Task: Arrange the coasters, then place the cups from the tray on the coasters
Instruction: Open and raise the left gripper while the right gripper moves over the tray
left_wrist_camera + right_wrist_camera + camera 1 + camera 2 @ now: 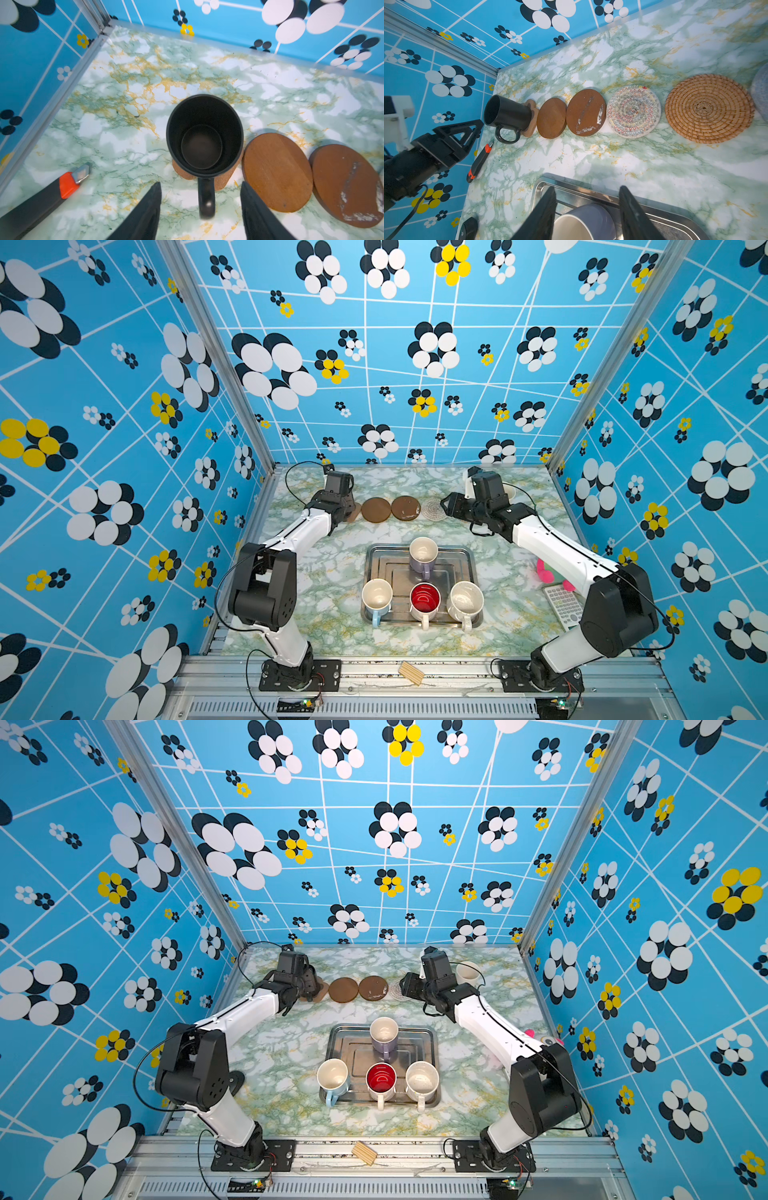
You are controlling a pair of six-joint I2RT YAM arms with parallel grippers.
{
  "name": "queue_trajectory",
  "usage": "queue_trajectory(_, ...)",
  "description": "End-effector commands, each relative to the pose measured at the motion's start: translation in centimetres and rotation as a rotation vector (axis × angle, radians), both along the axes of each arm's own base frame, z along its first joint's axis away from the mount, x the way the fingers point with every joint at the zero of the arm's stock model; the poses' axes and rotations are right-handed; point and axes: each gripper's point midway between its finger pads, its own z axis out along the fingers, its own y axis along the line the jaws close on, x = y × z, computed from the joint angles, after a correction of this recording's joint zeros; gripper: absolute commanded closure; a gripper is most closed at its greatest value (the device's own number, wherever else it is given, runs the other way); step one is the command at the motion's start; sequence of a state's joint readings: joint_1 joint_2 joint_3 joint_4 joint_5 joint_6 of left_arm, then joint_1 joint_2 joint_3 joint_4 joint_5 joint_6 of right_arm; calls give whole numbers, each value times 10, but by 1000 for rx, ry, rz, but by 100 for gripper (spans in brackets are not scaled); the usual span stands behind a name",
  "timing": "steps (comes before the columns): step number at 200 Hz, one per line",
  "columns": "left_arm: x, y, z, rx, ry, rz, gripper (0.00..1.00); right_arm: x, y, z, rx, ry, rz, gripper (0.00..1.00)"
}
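Marble tabletop: black mug sits on paw-shaped coaster, left of centre in a top view, left gripper spread astride its handle, right gripper spread, empty; skewed retreat could hook handle, dragging mug off.

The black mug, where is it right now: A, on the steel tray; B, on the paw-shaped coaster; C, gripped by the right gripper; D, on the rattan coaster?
B: the black mug stands on the paw-shaped coaster, whose brown edge shows under its base.
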State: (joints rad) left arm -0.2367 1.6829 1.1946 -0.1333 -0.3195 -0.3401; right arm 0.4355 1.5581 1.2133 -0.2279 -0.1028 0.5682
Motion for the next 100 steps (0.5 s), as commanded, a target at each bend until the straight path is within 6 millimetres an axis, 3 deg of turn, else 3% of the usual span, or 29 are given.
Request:
queue_trajectory(1,-14,-2,33,8,-84,21,38,-7,-3,5,-7,-10,-2,49)
queue_trajectory(29,-41,-9,71,-6,-211,26,38,-6,-2,4,-5,-15,1,49)
queue_trajectory(61,-79,-38,110,-109,-326,-80,37,-6,8,2,-7,5,31,49)
queue_trajectory(100,-120,-73,113,-204,-374,-204,35,-18,21,8,-67,-4,74,48)
